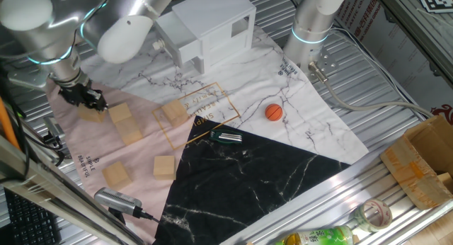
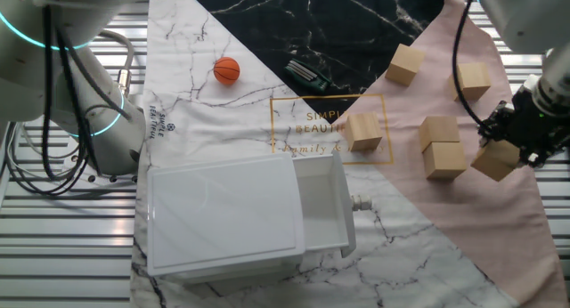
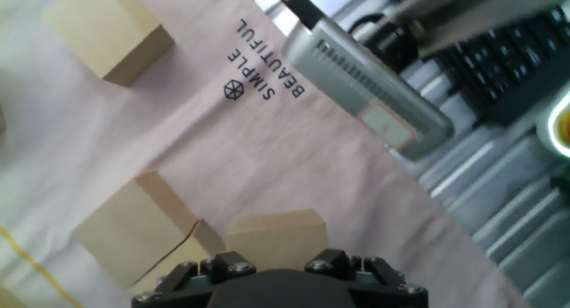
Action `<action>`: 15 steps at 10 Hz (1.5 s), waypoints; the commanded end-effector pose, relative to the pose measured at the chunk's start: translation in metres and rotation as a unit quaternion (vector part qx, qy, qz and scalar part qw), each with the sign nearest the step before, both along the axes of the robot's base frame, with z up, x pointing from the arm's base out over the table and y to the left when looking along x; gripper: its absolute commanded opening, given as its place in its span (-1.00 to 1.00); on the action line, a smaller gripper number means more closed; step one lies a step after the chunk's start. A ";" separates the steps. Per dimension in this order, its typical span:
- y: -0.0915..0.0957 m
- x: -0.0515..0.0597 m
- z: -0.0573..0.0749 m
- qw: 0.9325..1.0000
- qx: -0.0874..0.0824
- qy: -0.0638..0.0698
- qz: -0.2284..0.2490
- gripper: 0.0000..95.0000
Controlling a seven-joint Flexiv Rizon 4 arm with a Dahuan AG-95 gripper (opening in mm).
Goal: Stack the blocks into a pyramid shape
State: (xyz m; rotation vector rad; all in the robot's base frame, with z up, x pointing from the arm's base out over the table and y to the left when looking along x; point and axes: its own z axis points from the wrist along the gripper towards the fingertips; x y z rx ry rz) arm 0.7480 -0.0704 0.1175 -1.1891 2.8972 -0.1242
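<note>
**Risk note: gripper at an edge block, pyramid not yet started**

The table [image 1: 396, 82] carries a patterned mat [image 1: 233, 167] with a white drawer cabinet at its far side. From that bulk the risk is low: it stands well apart from the working zone.

The gripper [image 1: 86, 98] is raised over the pink corner of the mat, holding a block [image 2: 496, 160] near the mat's edge. In the other fixed view that block looks tilted, seemingly gripped. The fingers do pinch it, clear of the table; the hand view shows the block [image 3: 274, 237] between them.

Five further blocks are scattered: a touching pair [image 2: 442, 146] just beside the gripper, one on the gold lettering [image 2: 364, 131], and two [image 1: 139, 170] nearer the front edge. No layer is built.

Likely faults, by judgement:
- A tilted grip would set the block down crooked, leaving an uneven base.
- Moving beside the touching pair could knock them askew.
- The orange ball [image 1: 274, 112], if bumped, would roll.
- The small dark clip [image 1: 226, 137] could snag a block slid across the mat.
</note>
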 end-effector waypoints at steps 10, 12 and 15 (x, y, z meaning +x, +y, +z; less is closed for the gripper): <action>0.004 -0.041 0.016 0.961 0.055 -0.017 -0.272 -1.00; 0.003 -0.049 0.015 0.952 0.052 -0.024 -0.300 -1.00; 0.011 -0.067 0.008 0.943 0.045 -0.046 -0.326 -1.00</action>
